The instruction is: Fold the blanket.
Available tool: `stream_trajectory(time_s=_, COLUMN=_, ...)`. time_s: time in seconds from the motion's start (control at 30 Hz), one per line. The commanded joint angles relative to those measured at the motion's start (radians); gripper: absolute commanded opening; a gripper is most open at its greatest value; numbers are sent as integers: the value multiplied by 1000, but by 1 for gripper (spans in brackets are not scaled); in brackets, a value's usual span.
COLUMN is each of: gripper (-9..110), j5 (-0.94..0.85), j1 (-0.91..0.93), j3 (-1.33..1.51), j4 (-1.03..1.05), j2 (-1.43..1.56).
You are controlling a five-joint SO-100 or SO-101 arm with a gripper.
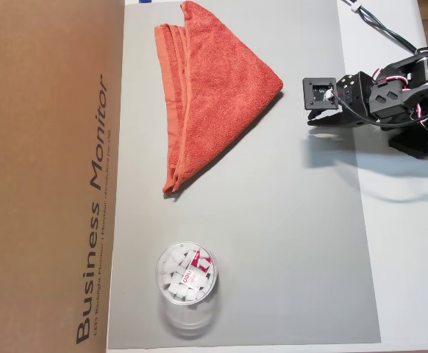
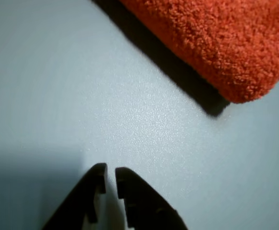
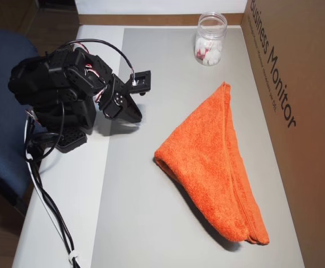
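The orange-red blanket (image 1: 221, 81) lies folded into a triangle on the grey mat (image 1: 287, 243). Its long folded edges run beside the cardboard box and one corner points toward the arm. It also shows in the other overhead view (image 3: 207, 156), and that corner shows in the wrist view (image 2: 226, 38). My gripper (image 1: 312, 121) sits to the right of that corner, apart from the cloth and low over the mat. In the wrist view the gripper (image 2: 107, 176) has only a thin slit between its black fingertips and holds nothing. It also shows in an overhead view (image 3: 139, 116).
A clear plastic jar (image 1: 187, 283) with white pieces stands on the mat, well away from the blanket, and also shows in an overhead view (image 3: 210, 39). A brown cardboard box (image 1: 45, 176) borders the mat's far side. The arm's base and cables (image 3: 51, 206) sit on the white table. A blue chair (image 3: 0, 111) is behind.
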Motion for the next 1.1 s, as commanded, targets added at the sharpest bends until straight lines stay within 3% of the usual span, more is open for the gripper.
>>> stream_trajectory(time_s=0.0, gripper=0, j5=8, j1=-5, j3=8, j4=57, j2=11)
stream_trajectory(time_s=0.47, gripper=0, j5=20, j1=5, j3=8, j4=250, j2=12)
stream_trajectory(time_s=1.07, gripper=0, j5=3, j1=-5, j3=8, j4=250, j2=12)
